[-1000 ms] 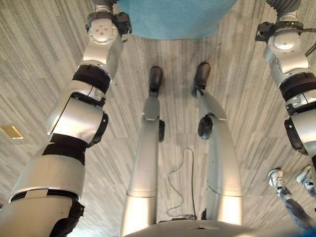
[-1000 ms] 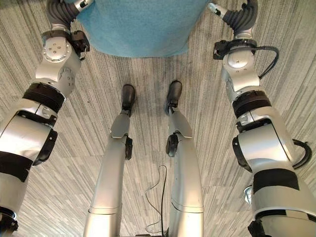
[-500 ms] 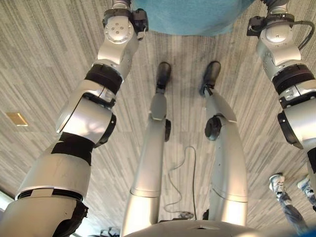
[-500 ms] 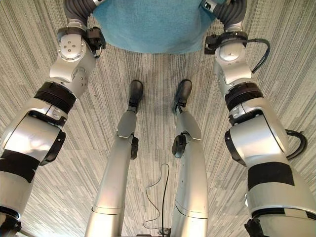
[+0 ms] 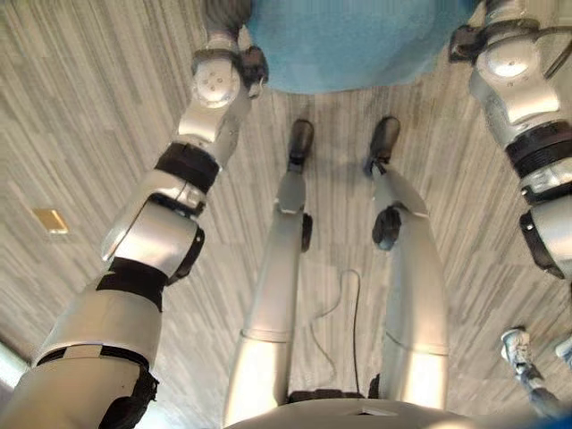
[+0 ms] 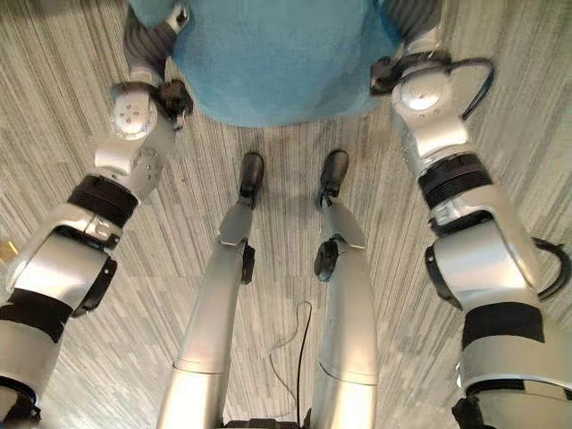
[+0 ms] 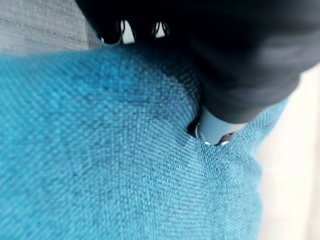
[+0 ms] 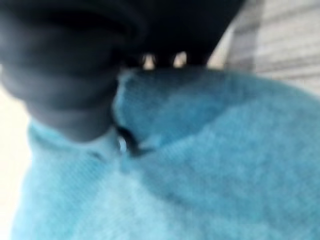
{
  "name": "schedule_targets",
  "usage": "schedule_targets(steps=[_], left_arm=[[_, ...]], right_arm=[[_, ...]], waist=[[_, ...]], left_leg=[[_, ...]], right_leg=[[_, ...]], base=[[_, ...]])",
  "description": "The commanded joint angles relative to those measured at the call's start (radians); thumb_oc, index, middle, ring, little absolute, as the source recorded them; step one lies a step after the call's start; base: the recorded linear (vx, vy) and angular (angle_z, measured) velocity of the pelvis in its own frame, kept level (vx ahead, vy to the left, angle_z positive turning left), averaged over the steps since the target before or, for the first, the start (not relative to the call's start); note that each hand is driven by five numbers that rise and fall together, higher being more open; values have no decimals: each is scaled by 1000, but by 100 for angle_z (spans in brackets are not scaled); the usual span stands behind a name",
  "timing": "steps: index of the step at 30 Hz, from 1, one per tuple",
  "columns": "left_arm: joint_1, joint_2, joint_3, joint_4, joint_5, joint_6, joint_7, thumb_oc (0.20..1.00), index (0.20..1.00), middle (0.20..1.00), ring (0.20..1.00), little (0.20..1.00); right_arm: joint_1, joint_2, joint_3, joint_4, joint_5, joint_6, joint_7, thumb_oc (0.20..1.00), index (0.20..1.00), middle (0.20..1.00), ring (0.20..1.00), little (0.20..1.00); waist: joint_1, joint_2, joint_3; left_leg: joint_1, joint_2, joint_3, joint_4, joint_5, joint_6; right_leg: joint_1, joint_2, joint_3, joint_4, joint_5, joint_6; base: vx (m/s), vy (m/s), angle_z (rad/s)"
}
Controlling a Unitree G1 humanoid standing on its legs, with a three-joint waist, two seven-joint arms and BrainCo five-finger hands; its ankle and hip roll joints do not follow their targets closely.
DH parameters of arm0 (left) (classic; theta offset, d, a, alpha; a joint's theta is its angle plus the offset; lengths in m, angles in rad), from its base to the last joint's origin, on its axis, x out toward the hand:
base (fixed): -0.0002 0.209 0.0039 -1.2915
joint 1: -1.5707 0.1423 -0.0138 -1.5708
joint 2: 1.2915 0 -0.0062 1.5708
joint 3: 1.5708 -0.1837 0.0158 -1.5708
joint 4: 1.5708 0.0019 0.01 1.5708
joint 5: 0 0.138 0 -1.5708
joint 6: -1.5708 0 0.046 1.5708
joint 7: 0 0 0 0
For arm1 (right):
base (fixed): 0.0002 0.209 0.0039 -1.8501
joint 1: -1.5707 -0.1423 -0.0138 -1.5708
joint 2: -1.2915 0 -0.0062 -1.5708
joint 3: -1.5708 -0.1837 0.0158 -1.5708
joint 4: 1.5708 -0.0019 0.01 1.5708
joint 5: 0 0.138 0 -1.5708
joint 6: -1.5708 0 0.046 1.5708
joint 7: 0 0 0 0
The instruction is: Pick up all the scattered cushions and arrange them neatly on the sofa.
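Teal cushion (image 6: 277, 54) held off the floor (image 6: 71, 89), between both arms, above and ahead of the feet in the eye views. Woven, coarse-grained fabric with visible weave in the left wrist view; soft, plump body; lower edge rounded, sagging slightly at the middle.

Left hand (image 7: 220, 75) on the cushion's left side: dark ribbed cover against the cloth, thumb (image 7: 215, 131) dug into the fabric and making a dimple with radiating creases. Fingers hidden behind the cushion; cannot tell whether curled or straight.

Right hand (image 8: 75, 75) on the cushion's right side: dark cover close on the fabric, thumb tip (image 8: 122, 142) sunk into a fold. Fingers hidden; state cannot be told.

Floor: grey, fine parallel streaks, all running the same way. Person's shoe (image 5: 518, 347) on the floor at lower right.
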Motion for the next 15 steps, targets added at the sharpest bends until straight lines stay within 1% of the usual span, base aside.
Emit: schedule_targets(steps=[1,2,3,6,8,9,10,11,14,15], left_arm=[[185,-140,22,-146,70,-133,-92,200,200,200,200,200],[254,-156,36,-185,89,-133,-92,200,200,200,200,200],[257,-156,35,-187,90,-133,-91,200,200,200,200,200],[386,-180,43,-264,127,-123,-108,200,200,200,200,200],[469,-187,41,-316,156,-112,-128,200,200,200,200,200],[552,-192,46,-349,166,-107,-148,200,200,200,200,200],[554,-192,45,-351,166,-107,-148,200,200,200,200,200],[629,-196,50,-377,177,-100,-166,200,200,200,200,200],[740,-201,63,-419,191,-89,-181,200,200,200,200,200],[740,-201,63,-419,191,-89,-181,200,200,200,200,200]], right_arm=[[150,137,-71,-172,-101,-145,32,200,200,200,200,200],[254,140,-125,-245,-122,-149,35,200,200,200,200,200],[258,140,-127,-249,-123,-147,34,200,200,200,200,200],[432,148,-180,-339,-169,-136,58,200,200,200,200,200],[538,158,-202,-365,-196,-124,85,200,200,200,200,200],[648,180,-227,-396,-209,-119,106,200,200,200,200,200],[650,180,-228,-398,-210,-118,106,200,200,200,200,200],[753,219,-249,-425,-214,-118,118,200,200,200,200,200],[874,258,-266,-460,-227,-111,140,200,200,200,200,200],[874,258,-266,-460,-227,-111,140,200,200,200,200,200]], waist=[[-18,15,-229],[-18,12,-223],[-18,13,-224],[-14,11,-220],[-11,11,-230],[-9,9,-240],[-10,10,-235],[-12,7,-247],[-11,7,-269],[-11,7,-269]], left_leg=[[117,-50,25,-86,-129,95],[202,-50,19,-125,-123,92],[201,-51,18,-126,-120,92],[351,-51,6,-191,-113,89],[448,-51,-9,-241,-108,89],[548,-46,-19,-285,-102,87],[558,-46,-22,-291,-100,86],[671,-41,-35,-346,-90,86],[816,-32,-45,-405,-86,88],[817,-32,-46,-406,-85,88]], right_leg=[[182,71,-5,-126,-131,61],[265,70,-10,-166,-127,62],[265,69,-12,-167,-125,61],[418,62,-37,-238,-121,60],[517,61,-51,-289,-119,59],[625,57,-66,-340,-115,61],[637,58,-68,-348,-112,61],[759,61,-82,-410,-105,66],[917,62,-104,-477,-98,71],[919,62,-105,-478,-97,71]], base=[[-112,-12,-7],[-94,-3,-12],[-62,-19,-11],[-48,-29,-3],[-18,-50,4],[-3,-52,7],[22,-63,14],[61,-39,16],[70,-14,16],[94,11,7]])
